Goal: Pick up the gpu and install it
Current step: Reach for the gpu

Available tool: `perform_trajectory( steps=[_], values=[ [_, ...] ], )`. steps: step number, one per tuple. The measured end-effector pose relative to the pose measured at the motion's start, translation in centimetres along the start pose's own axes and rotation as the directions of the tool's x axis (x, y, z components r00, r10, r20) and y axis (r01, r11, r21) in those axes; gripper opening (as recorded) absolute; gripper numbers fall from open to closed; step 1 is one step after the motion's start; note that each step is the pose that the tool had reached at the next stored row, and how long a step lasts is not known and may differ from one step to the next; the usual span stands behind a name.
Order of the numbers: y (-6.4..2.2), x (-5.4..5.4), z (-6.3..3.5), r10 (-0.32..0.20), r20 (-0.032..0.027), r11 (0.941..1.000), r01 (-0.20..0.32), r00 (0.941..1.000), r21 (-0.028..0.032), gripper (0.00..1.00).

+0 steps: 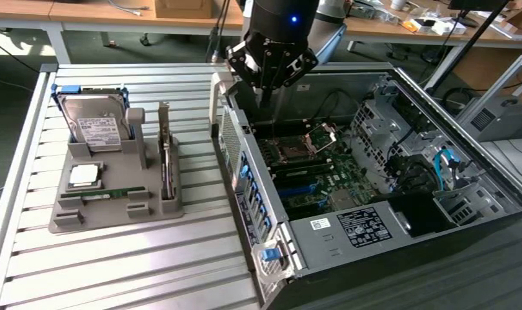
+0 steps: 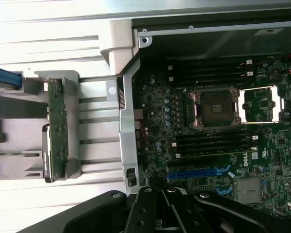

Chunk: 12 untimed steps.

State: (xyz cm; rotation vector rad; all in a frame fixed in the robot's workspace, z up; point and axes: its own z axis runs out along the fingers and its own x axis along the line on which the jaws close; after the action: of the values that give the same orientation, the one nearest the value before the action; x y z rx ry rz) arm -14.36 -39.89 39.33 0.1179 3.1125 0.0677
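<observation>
Notably, my claw point(image 1: 266, 98) was closed on nothing, over the open computer case point(image 1: 342, 226). The gpu point(image 1: 166, 161) stood on edge in the gray holder point(image 1: 114, 216) on the table point(image 1: 114, 271), at the exterior view's left. I judged it light, stiff and fragile: grip its upper board edge.

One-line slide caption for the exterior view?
Shut, empty gripper above the open computer case; gpu upright in the gray holder.

A slatted metal table point(image 1: 114, 271) carries a grey parts holder point(image 1: 64, 223) and, beside it, an open computer case point(image 1: 330, 247).
</observation>
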Motion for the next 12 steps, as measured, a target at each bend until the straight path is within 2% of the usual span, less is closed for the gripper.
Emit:
perform_trajectory(
  steps=[12],
  values=[
    [-0.04, 0.57, -0.02, 0.000, 0.0000, 1.0000, 0.000, 1.0000, 0.0001, 0.10]
  ],
)
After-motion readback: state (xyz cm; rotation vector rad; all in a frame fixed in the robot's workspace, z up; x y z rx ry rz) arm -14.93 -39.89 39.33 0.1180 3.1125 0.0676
